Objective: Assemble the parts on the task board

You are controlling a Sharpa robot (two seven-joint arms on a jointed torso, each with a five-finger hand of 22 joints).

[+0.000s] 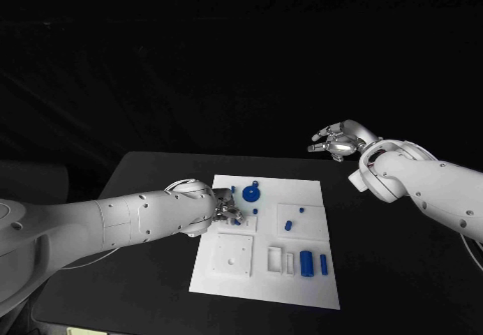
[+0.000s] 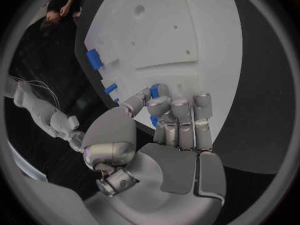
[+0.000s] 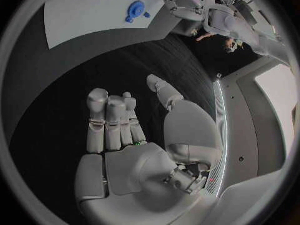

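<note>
My left hand is down over the left part of the task board, the white plate lying in the middle of the black desk. Its fingers are curled in narrow, thumb against them, and they pinch a small blue part right at the board's surface — in the left wrist view the piece shows between the fingertips and the thumb, with another bit of blue just beneath them. My right hand hangs above the desk off the board's far right corner, well apart from every part; its fingers stand straight and side by side, the thumb held away from them, and nothing lies in the palm. On the board the blue round part with its small tab lies near the far edge, just beside my left hand, and a small blue peg sits on a raised square toward the right side. Nearer the front edge two blue cylinders stand side by side, right of a pale slotted block, and a raised white square plate lies left of that — all of them apart from both hands.
</note>
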